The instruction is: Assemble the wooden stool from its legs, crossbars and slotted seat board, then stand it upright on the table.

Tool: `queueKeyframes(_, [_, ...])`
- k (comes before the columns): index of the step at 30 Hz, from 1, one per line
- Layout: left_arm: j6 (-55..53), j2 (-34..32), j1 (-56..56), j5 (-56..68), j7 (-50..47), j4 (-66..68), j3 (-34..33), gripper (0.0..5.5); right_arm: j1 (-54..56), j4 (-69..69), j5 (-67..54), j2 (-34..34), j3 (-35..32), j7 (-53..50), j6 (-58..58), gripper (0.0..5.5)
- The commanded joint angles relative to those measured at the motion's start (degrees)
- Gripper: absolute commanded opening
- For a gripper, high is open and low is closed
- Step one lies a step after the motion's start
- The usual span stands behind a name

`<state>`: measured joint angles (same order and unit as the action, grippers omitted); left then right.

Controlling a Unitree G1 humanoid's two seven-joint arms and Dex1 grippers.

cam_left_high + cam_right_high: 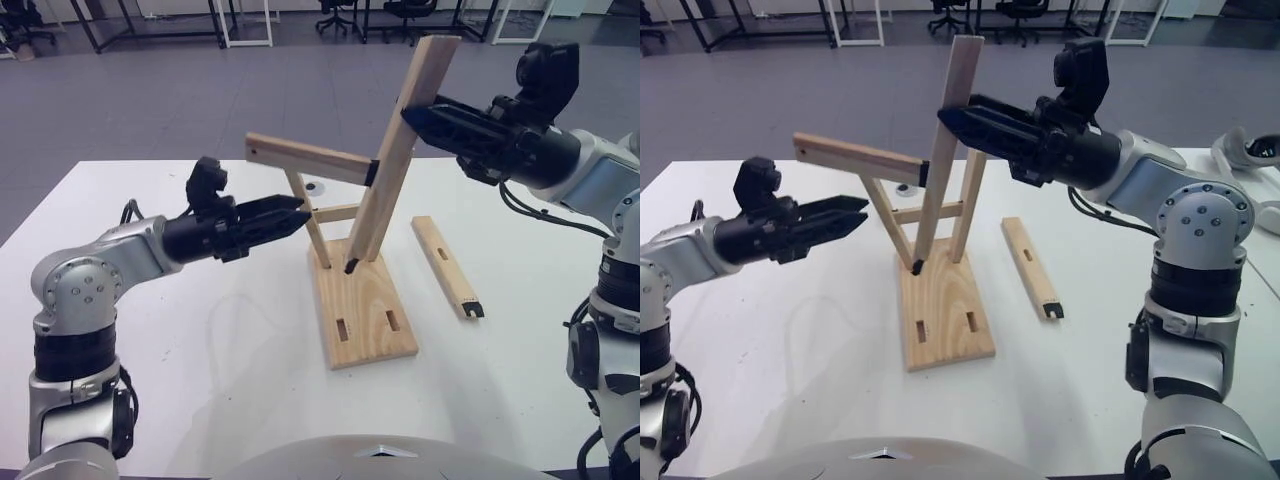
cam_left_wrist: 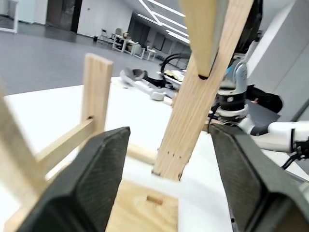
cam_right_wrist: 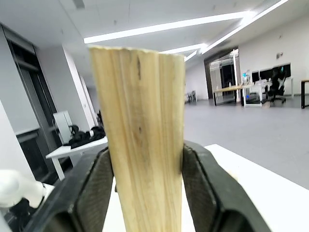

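Note:
The slotted seat board [image 1: 365, 312] lies flat on the white table [image 1: 200, 380]. A thin leg pair with a crossbar [image 1: 333, 213] stands slanted at its far end. My right gripper [image 1: 412, 116] is shut on a long wooden leg [image 1: 398, 150], which is tilted with its black-tipped lower end in the air, clear of the board. A second bar [image 1: 300, 157] juts left from this leg. In the right wrist view the leg [image 3: 141, 140] sits clamped between both fingers. My left gripper [image 1: 300, 213] is open, just left of the thin legs, holding nothing. Another loose leg [image 1: 446, 265] lies right of the board.
A small round fitting [image 1: 316, 186] sits on the table behind the assembly. A white headset-like object [image 1: 1250, 150] rests at the far right edge. Chairs and desk frames stand on the grey floor beyond the table.

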<state>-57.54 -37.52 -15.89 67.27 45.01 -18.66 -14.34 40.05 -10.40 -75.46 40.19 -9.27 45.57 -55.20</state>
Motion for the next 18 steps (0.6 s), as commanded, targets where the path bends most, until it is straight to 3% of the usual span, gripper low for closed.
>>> queueKeyframes(1, [5.6, -0.5, 10.3, -6.7, 1.5, -1.7, -0.8, 3.03, -5.0, -1.1, 6.3, 3.7, 0.4, 9.9, 2.7, 2.07])
queueKeyframes(9, [19.3, -0.3, 16.5, -17.6, 9.6, 0.8, 1.5, 3.03, -14.3, -2.6, 19.6, 2.4, 3.7, 26.8, 16.1, 2.07])
queueKeyframes(13, [21.2, -1.0, 16.1, -19.9, 12.4, 2.0, 2.5, 3.03, -16.9, -2.4, 27.2, 2.9, 8.4, 32.1, 21.8, 2.06])
queueKeyframes(18, [21.8, -1.9, 15.3, -20.7, 14.6, 3.0, 3.1, 3.03, -17.9, -0.8, 29.6, 2.7, 8.6, 34.3, 23.6, 2.06])
